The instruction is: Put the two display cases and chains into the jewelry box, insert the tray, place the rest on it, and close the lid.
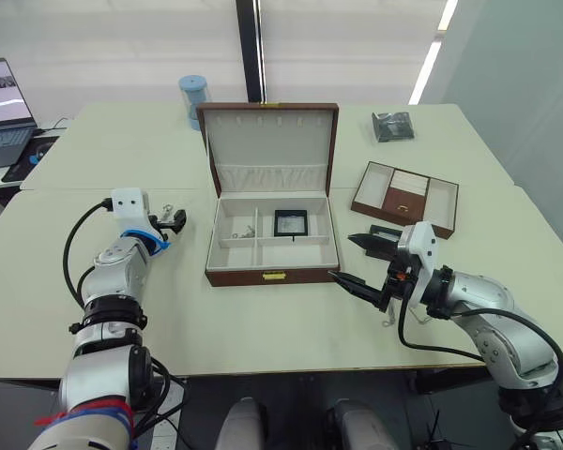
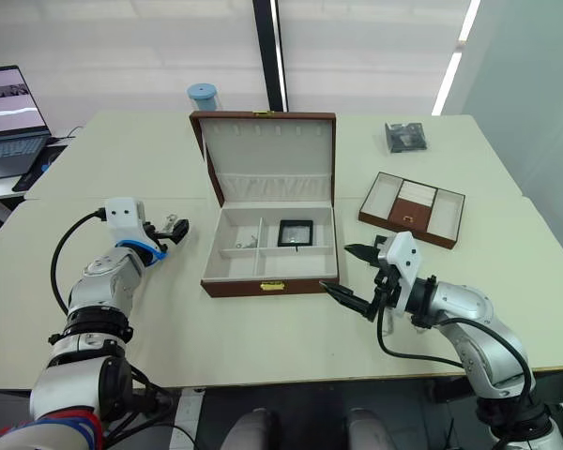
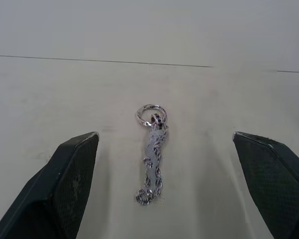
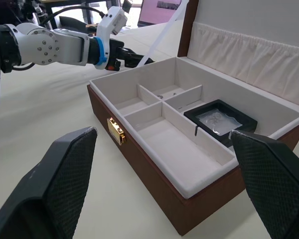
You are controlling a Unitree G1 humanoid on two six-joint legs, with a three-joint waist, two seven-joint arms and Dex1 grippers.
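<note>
The jewelry box (image 1: 272,246) sits near the middle of the desk (image 1: 263,328), lid (image 1: 270,145) raised upright at the back and gold clasp facing the front edge, with bare desk surface on both sides and in front of it. One display case (image 1: 290,222) lies flat in the rear right compartment, window up. A small silver piece, probably a chain, lies in the rear left compartment, too small to identify with certainty; the front compartments hold nothing visible. The tray (image 1: 405,195) rests on the desk to the right of the box, well apart from it, angled, with its brown middle section between two cream sections. A second display case (image 1: 386,230) lies on the desk between the tray and the right pincer, partly hidden by the arm. A dark object (image 1: 392,126) sits near the far right corner, a blue cylinder (image 1: 194,99) stands behind the lid, and a laptop (image 1: 5,112) is at the far left. The left pincer (image 1: 174,221) is extended low over the desk to the left of the box, fingers spread wide and released, with a chain (image 3: 152,159) lying on the surface between them, untouched. The right pincer (image 1: 357,262) points toward the front right corner of the box, fingers wide apart and holding nothing.
</note>
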